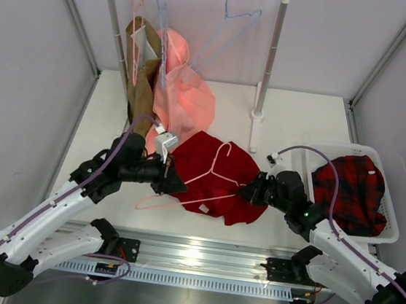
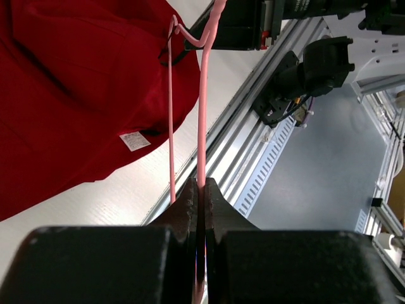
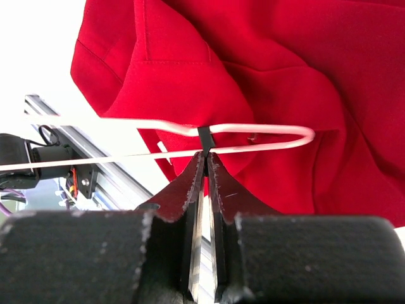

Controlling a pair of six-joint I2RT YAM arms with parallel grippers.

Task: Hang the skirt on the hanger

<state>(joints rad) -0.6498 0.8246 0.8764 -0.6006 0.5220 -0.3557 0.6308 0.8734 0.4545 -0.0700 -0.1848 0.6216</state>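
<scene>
The dark red skirt (image 1: 219,170) lies crumpled on the white table, its white label (image 1: 202,208) near the front. The pale pink hanger (image 1: 211,175) lies across it, hook pointing to the back. My left gripper (image 1: 177,184) is shut on the hanger's wire at its left part; the left wrist view shows the wire (image 2: 202,114) pinched in the gripper (image 2: 201,182), with the skirt (image 2: 82,82) and its label (image 2: 135,140) to the left. My right gripper (image 1: 246,192) is at the hanger's right end (image 3: 266,130). There the gripper (image 3: 207,155) is shut on a thin black loop (image 3: 204,135) of the skirt (image 3: 285,63).
A white basket (image 1: 392,232) holding red-and-black plaid cloth (image 1: 349,191) stands at the right. A clothes rack (image 1: 269,57) at the back carries a salmon-pink garment (image 1: 187,95), a brown garment (image 1: 141,79) and light blue hangers (image 1: 237,16). A metal rail (image 1: 191,257) runs along the near edge.
</scene>
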